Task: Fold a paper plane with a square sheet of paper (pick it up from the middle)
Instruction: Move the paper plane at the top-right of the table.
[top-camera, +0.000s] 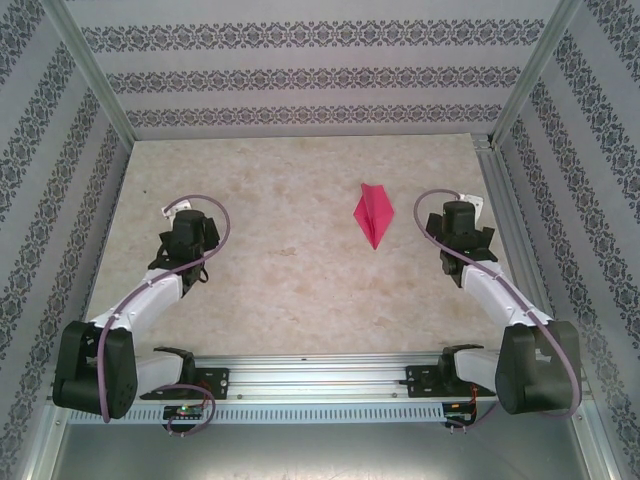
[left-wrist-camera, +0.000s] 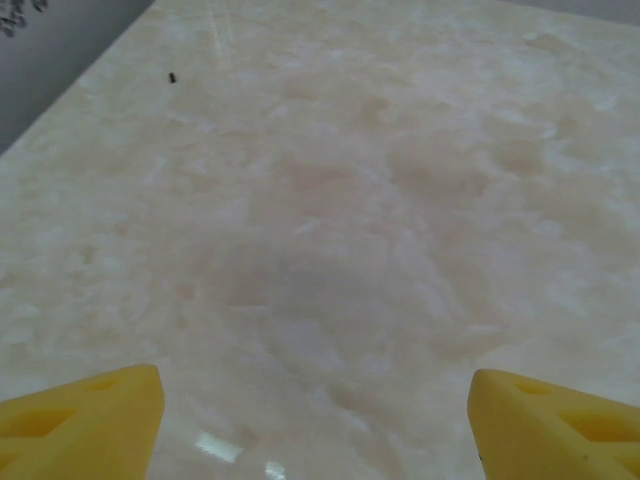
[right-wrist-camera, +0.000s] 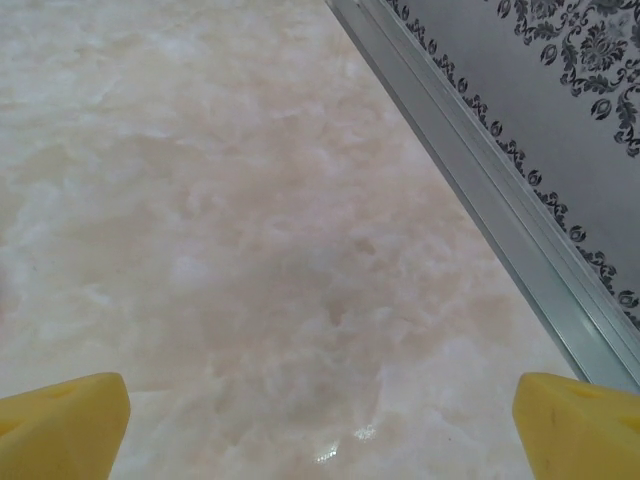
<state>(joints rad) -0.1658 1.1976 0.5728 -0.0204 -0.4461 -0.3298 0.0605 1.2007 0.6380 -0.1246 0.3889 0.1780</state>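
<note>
The pointed paper plane (top-camera: 372, 214) is magenta-pink. The table (top-camera: 280, 290) is cloudy cream-beige marble; white walls (top-camera: 300, 75) carry dark floral stripes.

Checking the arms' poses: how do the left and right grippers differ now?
The right gripper sits near the paper plane; the left gripper sits far across the table. The right one faces bare tabletop near the side rail, the left one bare tabletop. Both are open and empty.
</note>
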